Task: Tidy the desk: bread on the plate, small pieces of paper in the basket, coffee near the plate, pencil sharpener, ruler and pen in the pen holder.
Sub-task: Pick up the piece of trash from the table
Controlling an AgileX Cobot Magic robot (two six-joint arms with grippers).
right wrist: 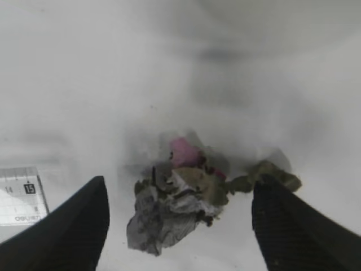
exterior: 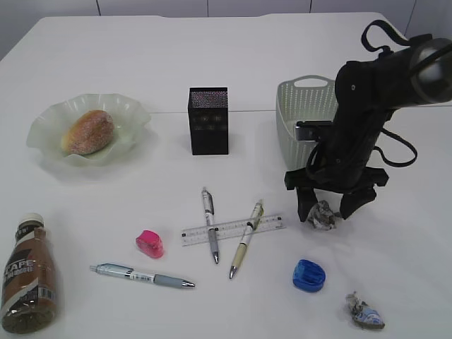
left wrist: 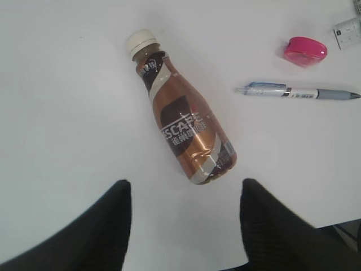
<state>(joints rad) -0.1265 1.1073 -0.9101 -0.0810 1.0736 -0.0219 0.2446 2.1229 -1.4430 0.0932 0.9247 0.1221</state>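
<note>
My right gripper [exterior: 326, 210] is open, its fingers straddling a crumpled paper ball [exterior: 323, 215] on the table; the ball lies between the jaws in the right wrist view [right wrist: 180, 197]. A second paper ball [exterior: 364, 311] lies at the front right. The bread [exterior: 88, 131] sits on the green plate [exterior: 131, 113]. The coffee bottle [exterior: 27, 282] lies on its side at the front left; my left gripper [left wrist: 183, 195] is open high above its base [left wrist: 186, 132]. Three pens [exterior: 141, 275] [exterior: 210, 224] [exterior: 246, 239], a ruler [exterior: 268, 224], a pink sharpener [exterior: 150, 244] and a blue sharpener [exterior: 308, 275] lie mid-table.
The black mesh pen holder [exterior: 208, 120] stands at the centre back. The white basket [exterior: 300, 116] stands right of it, close behind my right arm. The left arm is out of the exterior view.
</note>
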